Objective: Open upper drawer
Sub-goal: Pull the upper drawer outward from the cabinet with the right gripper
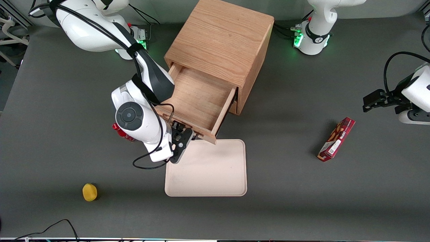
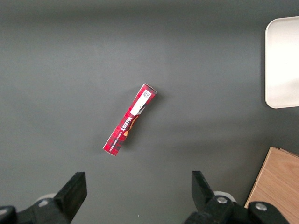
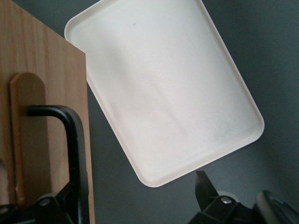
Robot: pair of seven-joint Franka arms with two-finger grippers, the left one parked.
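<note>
- The upper drawer (image 1: 198,101) stands pulled well out of the cabinet (image 1: 221,40), so the pull looks nearly done.
- The tool (image 1: 184,137) sits at the black handle (image 3: 70,140), fingers spread wide, gripping nothing.
- Next: back off, minding the tray (image 1: 208,168) on the bench (image 1: 302,201) just in front.

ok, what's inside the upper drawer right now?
The upper drawer shows only bare wood where visible. The arm covers one corner; the tool sits at its front.

Cream tray (image 1: 208,174), red snack box (image 1: 336,139), yellow fruit (image 1: 89,192) on grey table (image 1: 302,195)
</note>
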